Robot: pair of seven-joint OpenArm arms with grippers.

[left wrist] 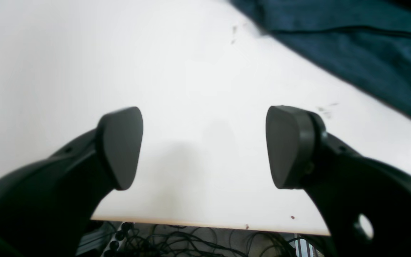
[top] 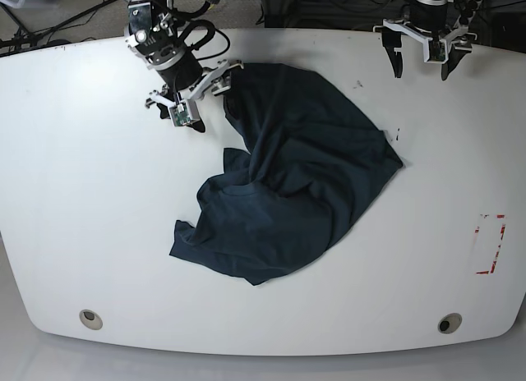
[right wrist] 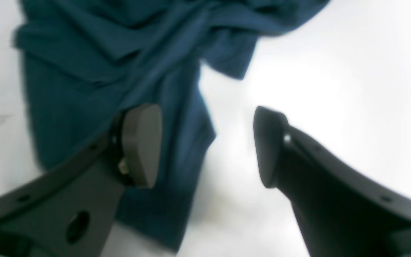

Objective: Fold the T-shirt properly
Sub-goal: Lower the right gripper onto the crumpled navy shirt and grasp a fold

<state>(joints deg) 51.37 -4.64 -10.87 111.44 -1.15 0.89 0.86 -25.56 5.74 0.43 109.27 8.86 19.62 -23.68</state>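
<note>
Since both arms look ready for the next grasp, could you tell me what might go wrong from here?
1. The T-shirt lies crumpled with overlapping folds, so the open right gripper at its edge might pinch several layers at once.
2. The open left gripper hangs over bare table, apart from the cloth, so a one-sided pull could drag the shirt and bunch it further.

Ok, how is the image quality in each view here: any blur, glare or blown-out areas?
Left wrist: fairly sharp on the left end effector, soft on the T-shirt, faint shadow on the table. Right wrist: blurred throughout, the table blown out to white beside the right end effector. Base: evenly lit and clear, with slight bending toward the edges.
</note>
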